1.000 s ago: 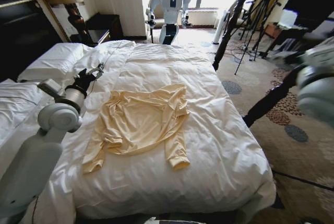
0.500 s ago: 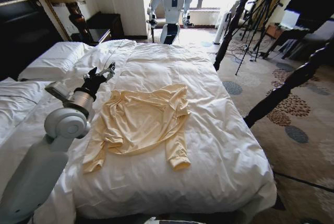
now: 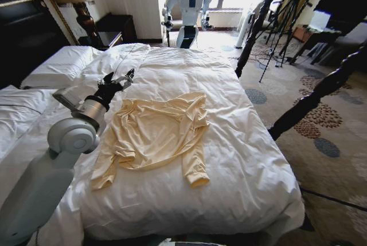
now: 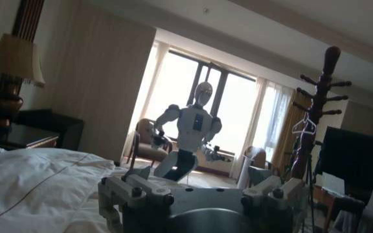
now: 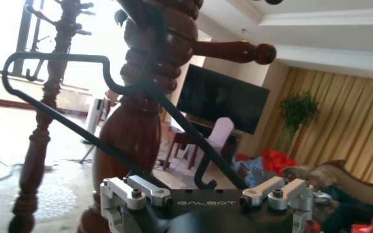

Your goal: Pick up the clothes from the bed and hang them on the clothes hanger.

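A: So where's the top [image 3: 153, 136]?

B: Spread flat mid-bed [image 3: 241, 171], sleeves trailing. Left end effector [image 3: 116, 79] hovers near its collar, fingers spread, holding nothing.

A: How will it handle?

B: Likely thin, limp, light; I'd pinch the collar or a shoulder, not the duvet beneath.

A: Obstacles?

B: Twisted coat stands close by. Right end effector [image 5: 207, 193] sits by the dark hanger [image 5: 83, 104]; its grip I can't judge
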Motion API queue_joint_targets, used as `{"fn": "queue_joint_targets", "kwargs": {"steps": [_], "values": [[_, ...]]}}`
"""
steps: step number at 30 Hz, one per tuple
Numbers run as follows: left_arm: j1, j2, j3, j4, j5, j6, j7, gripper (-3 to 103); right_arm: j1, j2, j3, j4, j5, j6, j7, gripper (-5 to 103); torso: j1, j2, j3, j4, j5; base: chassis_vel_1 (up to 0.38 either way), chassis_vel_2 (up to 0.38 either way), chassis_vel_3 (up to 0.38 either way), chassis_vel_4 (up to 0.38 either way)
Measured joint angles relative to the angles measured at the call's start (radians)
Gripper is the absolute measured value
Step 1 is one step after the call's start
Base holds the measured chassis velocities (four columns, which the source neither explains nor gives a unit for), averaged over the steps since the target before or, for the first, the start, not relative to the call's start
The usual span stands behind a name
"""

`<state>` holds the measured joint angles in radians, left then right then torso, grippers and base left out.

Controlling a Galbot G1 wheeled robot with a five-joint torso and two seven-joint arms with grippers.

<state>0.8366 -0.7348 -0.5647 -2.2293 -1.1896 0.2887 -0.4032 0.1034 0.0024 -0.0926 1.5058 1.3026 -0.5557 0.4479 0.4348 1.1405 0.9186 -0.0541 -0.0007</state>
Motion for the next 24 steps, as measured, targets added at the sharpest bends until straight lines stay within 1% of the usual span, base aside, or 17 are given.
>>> {"fn": "queue_joint_targets", "kwargs": {"steps": [1,3,5,6,7,9,10,13,14,16,18,20,21,23,24], "values": [[-0.001,0.0,0.001,0.0,0.0,0.001,0.0,100,0.001,0.003,0.001,-0.007,0.008,0.008,-0.013,96,0.0,0.0,0.0,0.0,-0.0003,0.0,0.0,0.0,0.0],[-0.004,-0.001,0.005,0.001,-0.001,0.002,0.0,100,0.001,0.007,0.001,-0.014,0.013,0.019,-0.02,86,0.0,0.0,0.0,-0.0001,0.0003,0.0,0.0,0.0,0.0],[-0.006,-0.003,0.008,0.004,-0.001,0.003,0.001,100,0.001,0.007,0.001,-0.013,0.017,0.024,-0.022,86,0.0,0.0,0.0,-0.0002,0.0007,0.0,0.0,0.0,0.0],[-0.008,-0.005,0.01,0.007,-0.001,0.004,0.001,100,0.001,0.004,0.001,-0.008,0.026,0.025,-0.022,81,0.0,0.0,0.0,-0.0003,0.0007,0.0,0.0,0.0,0.0],[-0.008,-0.005,0.01,0.007,-0.001,0.004,0.001,100,0.001,0.004,0.001,-0.008,0.026,0.025,-0.022,81,0.0,0.0,0.0,-0.0003,0.0007,0.0,0.0,0.0,0.0],[-0.009,-0.009,0.014,0.013,-0.001,0.006,0.003,100,0.0,0.0,0.001,0.004,0.051,0.025,-0.021,70,0.0,0.0,0.0,-0.0004,0.0,0.0,0.0,0.0,0.0],[-0.009,-0.009,0.014,0.013,-0.001,0.006,0.003,100,0.0,0.0,0.001,0.004,0.051,0.025,-0.021,70,0.0,0.0,0.0,-0.0004,0.0,0.0,0.0,0.0,0.0],[-0.011,-0.012,0.016,0.018,-0.001,0.007,0.005,100,-0.001,0.003,0.0,0.003,0.067,0.025,-0.019,54,0.0,0.0,0.0,-0.0002,0.0,0.0,0.0,0.0,0.0],[-0.011,-0.012,0.016,0.018,-0.001,0.007,0.005,100,-0.001,0.003,0.0,0.003,0.067,0.025,-0.019,54,0.0,0.0,0.0,-0.0002,0.0,0.0,0.0,0.0,0.0],[-0.013,-0.013,0.017,0.019,-0.001,0.007,0.006,100,-0.002,0.004,-0.001,0.011,0.072,0.025,-0.015,43,0.0,0.0,0.0,-0.0004,0.0007,0.0,0.0,0.0,0.0],[-0.013,-0.014,0.016,0.02,-0.001,0.006,0.008,100,-0.003,0.007,-0.002,0.032,0.098,0.023,0.004,32,0.0,0.0,0.0,-0.0004,0.0004,0.0,0.0,0.0,0.0],[-0.013,-0.015,0.016,0.021,-0.001,0.007,0.009,100,-0.003,0.01,-0.002,0.038,0.104,0.022,0.011,32,0.0,0.0,0.0,-0.0003,0.0002,0.0,0.0,0.0,0.0],[-0.013,-0.015,0.015,0.021,-0.001,0.006,0.01,100,-0.003,0.012,-0.002,0.045,0.108,0.022,0.017,21,0.0,0.0,0.0,-0.0001,-0.0001,0.0,0.0,0.0,0.0],[-0.013,-0.015,0.014,0.021,-0.001,0.006,0.011,100,-0.003,0.014,-0.002,0.05,0.11,0.021,0.02,21,0.0,0.0,0.0,0.0,-0.0001,0.0,0.0,0.0,0.0],[-0.012,-0.015,0.013,0.021,-0.001,0.006,0.011,100,-0.003,0.014,-0.002,0.055,0.113,0.021,0.023,16,0.0,0.0,0.0,0.0,0.0,0.0,0.0,0.0,0.0]]}}
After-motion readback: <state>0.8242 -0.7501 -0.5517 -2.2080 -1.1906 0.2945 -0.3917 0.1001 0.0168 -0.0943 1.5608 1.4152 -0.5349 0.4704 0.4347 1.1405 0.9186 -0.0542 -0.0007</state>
